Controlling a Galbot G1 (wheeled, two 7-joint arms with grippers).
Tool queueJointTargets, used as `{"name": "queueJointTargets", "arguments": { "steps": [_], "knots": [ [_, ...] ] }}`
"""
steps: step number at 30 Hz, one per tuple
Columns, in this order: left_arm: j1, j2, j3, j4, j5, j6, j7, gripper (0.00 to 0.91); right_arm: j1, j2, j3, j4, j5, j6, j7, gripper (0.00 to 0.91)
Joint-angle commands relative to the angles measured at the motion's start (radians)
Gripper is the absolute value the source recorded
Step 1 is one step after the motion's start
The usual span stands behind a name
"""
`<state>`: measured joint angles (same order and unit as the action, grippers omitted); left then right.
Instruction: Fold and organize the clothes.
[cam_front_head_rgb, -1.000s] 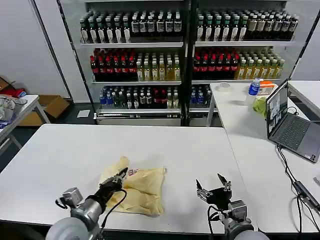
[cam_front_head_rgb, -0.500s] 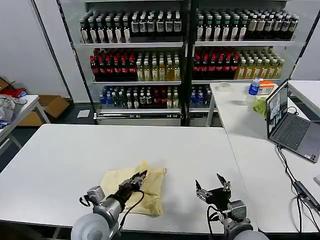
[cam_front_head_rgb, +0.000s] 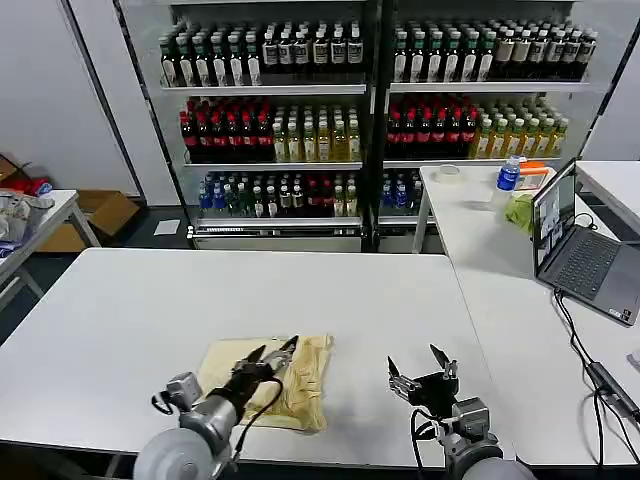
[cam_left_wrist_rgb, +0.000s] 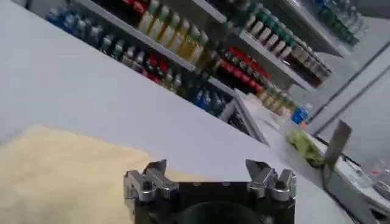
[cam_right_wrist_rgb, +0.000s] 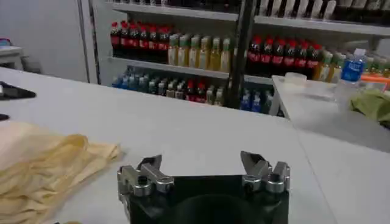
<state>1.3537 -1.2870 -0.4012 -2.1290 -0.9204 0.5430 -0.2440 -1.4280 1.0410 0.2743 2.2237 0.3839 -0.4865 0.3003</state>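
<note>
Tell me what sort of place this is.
Probably a lab or test room mocked up as a shop: drink-bottle shelves behind white tables, an open laptop with cables on the side table.

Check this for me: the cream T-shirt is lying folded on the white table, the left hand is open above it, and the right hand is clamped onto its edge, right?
Not quite. The right hand is open and apart from the T-shirt, over bare table, as the head view shows. The rest holds: the shirt lies folded and the left hand is open above it.

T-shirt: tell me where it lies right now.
In the head view the T-shirt lies folded on the near part of the white table, left of centre, under the open left gripper, with the open right gripper off to its right.
</note>
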Motion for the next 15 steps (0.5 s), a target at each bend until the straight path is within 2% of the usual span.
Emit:
{"name": "queueJointTargets", "arguments": {
  "steps": [1, 7, 15],
  "knots": [
    [0.118, 0.105, -0.256, -0.032, -0.01, 0.007, 0.001, 0.907, 0.001, 0.001, 0.0, 0.002, 0.001, 0.001, 0.0, 0.907],
    [0.137, 0.145, -0.297, 0.01, -0.009, 0.033, 0.006, 0.907, 0.003, 0.004, 0.002, 0.001, 0.0, 0.001, -0.001, 0.907],
    [0.105, 0.136, -0.272, 0.119, 0.004, 0.034, 0.05, 0.907, -0.014, -0.003, 0.015, 0.009, 0.0, 0.001, -0.002, 0.907]
  ]
}}
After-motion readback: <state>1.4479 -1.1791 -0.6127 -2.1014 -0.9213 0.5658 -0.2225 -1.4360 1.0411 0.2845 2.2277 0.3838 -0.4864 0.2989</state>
